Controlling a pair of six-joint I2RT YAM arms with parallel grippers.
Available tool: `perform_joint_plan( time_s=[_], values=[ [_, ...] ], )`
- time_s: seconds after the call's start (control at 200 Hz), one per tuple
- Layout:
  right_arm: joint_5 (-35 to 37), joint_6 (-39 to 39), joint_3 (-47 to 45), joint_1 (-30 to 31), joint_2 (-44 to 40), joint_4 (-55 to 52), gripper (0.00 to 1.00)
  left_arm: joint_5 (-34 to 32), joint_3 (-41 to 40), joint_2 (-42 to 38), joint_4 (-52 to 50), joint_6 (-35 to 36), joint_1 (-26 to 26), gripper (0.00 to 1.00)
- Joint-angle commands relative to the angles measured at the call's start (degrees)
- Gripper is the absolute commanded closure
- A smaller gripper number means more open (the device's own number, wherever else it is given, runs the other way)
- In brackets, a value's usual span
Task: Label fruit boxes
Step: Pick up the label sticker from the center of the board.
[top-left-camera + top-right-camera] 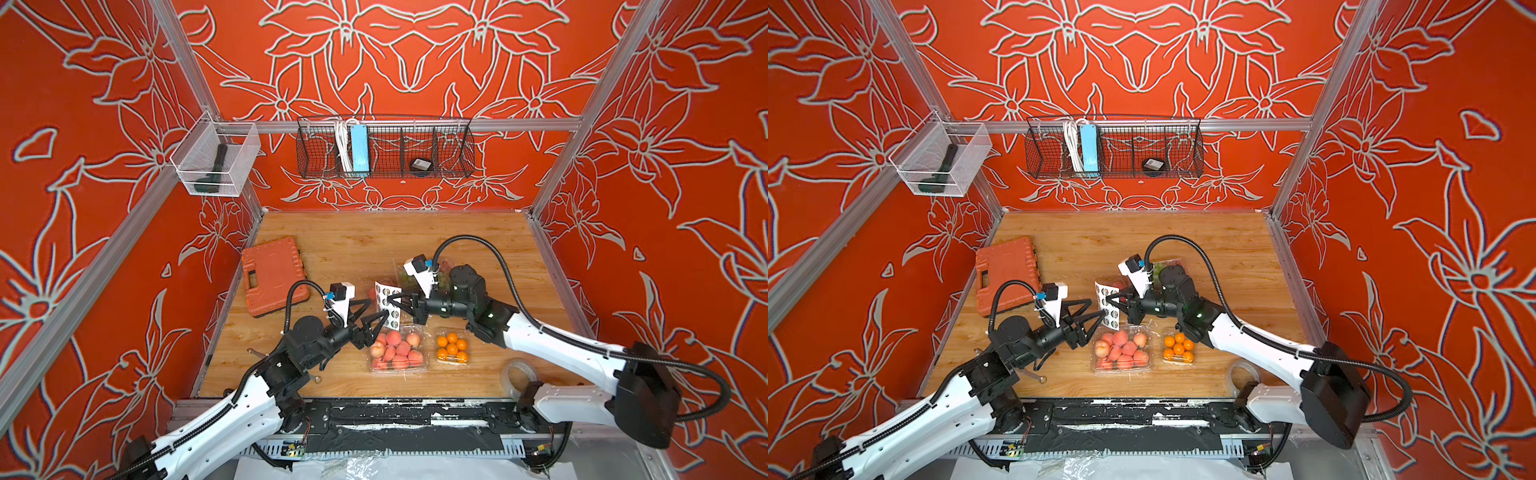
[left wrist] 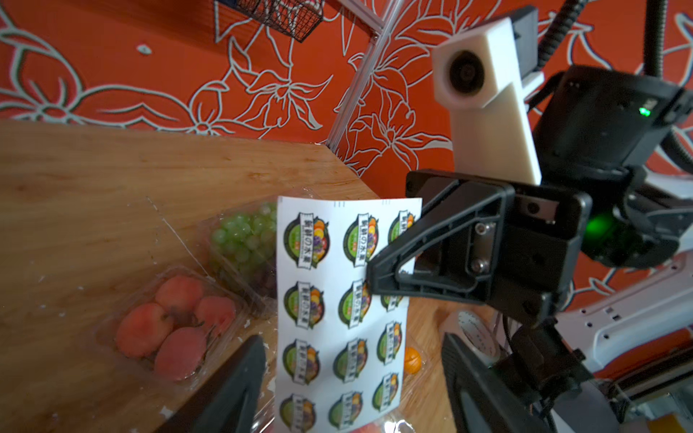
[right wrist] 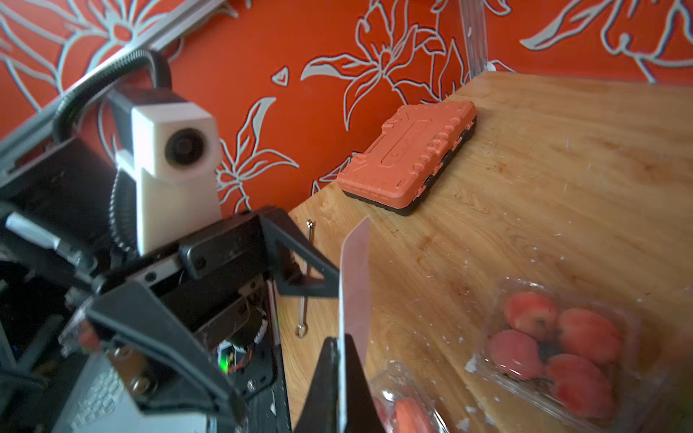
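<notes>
Right gripper (image 1: 394, 302) pinches the sticker sheet (image 2: 322, 300) at its edge, and the sheet hangs upright in the air above the boxes. Left gripper (image 1: 378, 309) is spread wide, jaws either side of the sheet, gripping nothing. Large peach punnet (image 1: 397, 351) and orange punnet (image 1: 452, 348) sit side by side near the front. Small peach punnet (image 2: 176, 322) and grape punnet (image 2: 243, 236) are behind the sheet. No sticker visible on any lid. My read: nothing labelled yet, four boxes left, first peel next.
</notes>
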Motion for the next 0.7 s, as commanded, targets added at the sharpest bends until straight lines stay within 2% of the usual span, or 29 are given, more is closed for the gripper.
perform_joint_plan(
  time_s=[0.0, 0.04, 0.09, 0.2, 0.26, 0.385, 0.52, 0.626, 0.696],
  values=[
    [-6.54, -10.43, 2.03, -1.77, -4.88, -9.48, 1.00, 7.22, -0.77, -2.70, 6.52, 4.41, 0.23, 0.20],
    [-9.98, -12.05, 1.84, -2.79, -6.49, -11.00, 1.00, 9.34, -1.66, -3.44, 8.58, 6.40, 0.28, 0.13],
    [-15.49, -14.03, 1.58, -4.01, -8.37, -12.68, 1.00, 13.00, -3.09, -3.91, 11.75, 9.12, 0.32, 0.10],
    [-22.12, -15.71, 0.02, -6.27, -12.18, -13.50, 1.00, 26.20, -3.73, -2.85, 16.89, 12.35, 0.32, 0.06],
    [-25.19, -17.16, -0.33, -7.12, -13.64, -14.30, 1.00, 29.97, -3.76, -1.84, 19.81, 12.20, 0.29, 0.05],
    [-29.25, -16.29, -0.92, -8.51, -14.76, -13.14, 1.00, 28.94, -3.01, 0.86, 23.27, 12.40, 0.32, 0.07],
    [-32.88, -16.26, -1.17, -8.56, -13.58, -12.73, 1.00, 27.10, -0.80, 4.34, 23.81, 12.99, 0.32, 0.14],
    [-33.67, -15.55, -1.64, -8.60, -12.89, -11.43, 1.00, 28.82, -0.30, 6.40, 26.36, 12.43, 0.32, 0.19],
    [-33.15, -15.72, -1.67, -8.60, -12.78, -11.95, 1.00, 29.48, 0.11, 6.88, 27.17, 11.70, 0.32, 0.30]
  ],
)
